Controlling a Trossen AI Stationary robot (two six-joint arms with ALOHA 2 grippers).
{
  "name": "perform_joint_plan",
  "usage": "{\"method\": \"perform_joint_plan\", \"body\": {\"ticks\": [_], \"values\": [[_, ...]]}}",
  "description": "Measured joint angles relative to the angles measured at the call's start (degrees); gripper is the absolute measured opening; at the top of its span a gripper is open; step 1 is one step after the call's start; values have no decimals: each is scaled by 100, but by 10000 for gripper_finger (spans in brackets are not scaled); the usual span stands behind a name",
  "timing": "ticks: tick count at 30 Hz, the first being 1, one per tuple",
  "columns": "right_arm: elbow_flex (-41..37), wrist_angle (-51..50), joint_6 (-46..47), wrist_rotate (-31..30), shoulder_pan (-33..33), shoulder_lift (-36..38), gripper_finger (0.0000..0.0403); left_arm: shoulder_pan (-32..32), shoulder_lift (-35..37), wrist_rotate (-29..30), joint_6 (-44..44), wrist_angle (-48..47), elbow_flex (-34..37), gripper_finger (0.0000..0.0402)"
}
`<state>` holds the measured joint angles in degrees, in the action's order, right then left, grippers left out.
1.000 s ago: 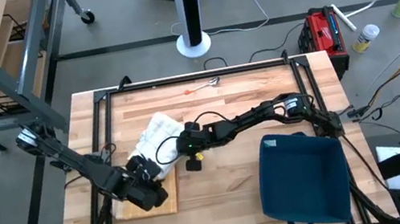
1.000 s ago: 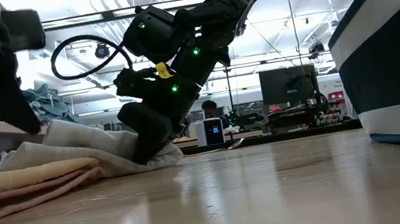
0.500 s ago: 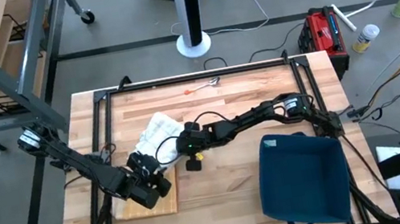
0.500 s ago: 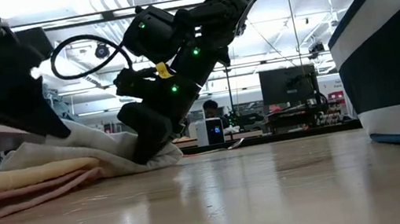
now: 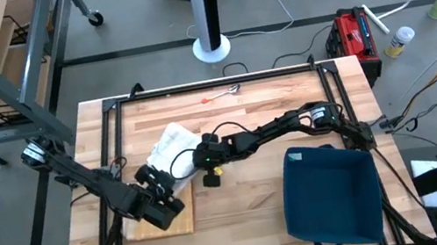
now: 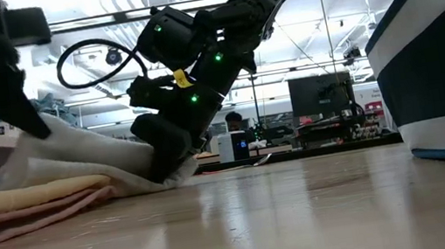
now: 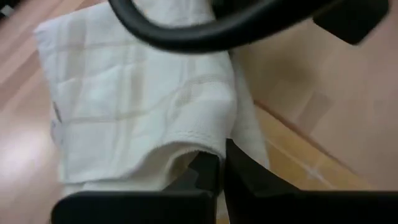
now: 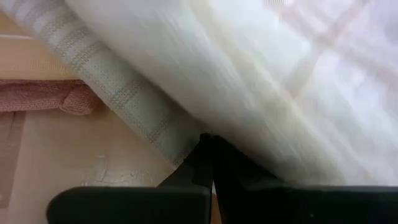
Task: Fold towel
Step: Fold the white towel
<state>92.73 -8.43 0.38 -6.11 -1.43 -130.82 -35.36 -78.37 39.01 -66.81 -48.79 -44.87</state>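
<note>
A white towel (image 5: 167, 147) lies bunched on the table's left half, and its underside fills the right wrist view (image 8: 261, 81). My left gripper (image 5: 165, 188) is at the towel's near-left side, shut on its edge. It shows high at the left of the low view (image 6: 26, 125). My right gripper (image 5: 201, 162) is at the towel's near-right side, low at the table, shut on the cloth (image 6: 163, 170). The towel's lower part rests on a folded tan towel (image 6: 23, 212). My left gripper pinches the towel's hemmed edge (image 7: 202, 144) between its two fingers, slanting down from the near left. The hem curls over the fingertips; one layer or several, I cannot tell. That edge is raised off the pile (image 6: 58, 145). My right gripper pinches the towel's lower edge (image 8: 183, 134) between its two fingers, slanting down from the table's right. The fingertips are down at the tabletop (image 6: 168, 175). From there the cloth slopes up, fairly taut, toward my left gripper.
A dark blue bin (image 5: 333, 194) stands at the near right, close to the right arm's base. The folded tan towel (image 5: 167, 224) lies under and just in front of my left gripper. A small red-handled tool (image 5: 218, 96) lies near the far edge.
My left gripper has dipped onto the towel's near-left edge, taken hold and come up a little with it. That edge is lifted, and the cloth now runs in a straighter slope down to my right gripper, which has kept still.
</note>
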Motion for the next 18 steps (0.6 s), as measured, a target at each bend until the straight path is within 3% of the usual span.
{"method": "perform_joint_plan", "body": {"ticks": [4,9,16,18], "values": [[0,-2,0,2,2,0,0,-111,35,-391,149,-856,-443,1],[-2,0,0,4,1,0,0,-135,53,-1134,311,-308,-431,1],[-9,-245,-22,68,0,109,0,-135,-4,-838,-171,762,218,2],[-14,-350,0,353,0,192,0,-135,-15,-728,-343,951,355,8]]}}
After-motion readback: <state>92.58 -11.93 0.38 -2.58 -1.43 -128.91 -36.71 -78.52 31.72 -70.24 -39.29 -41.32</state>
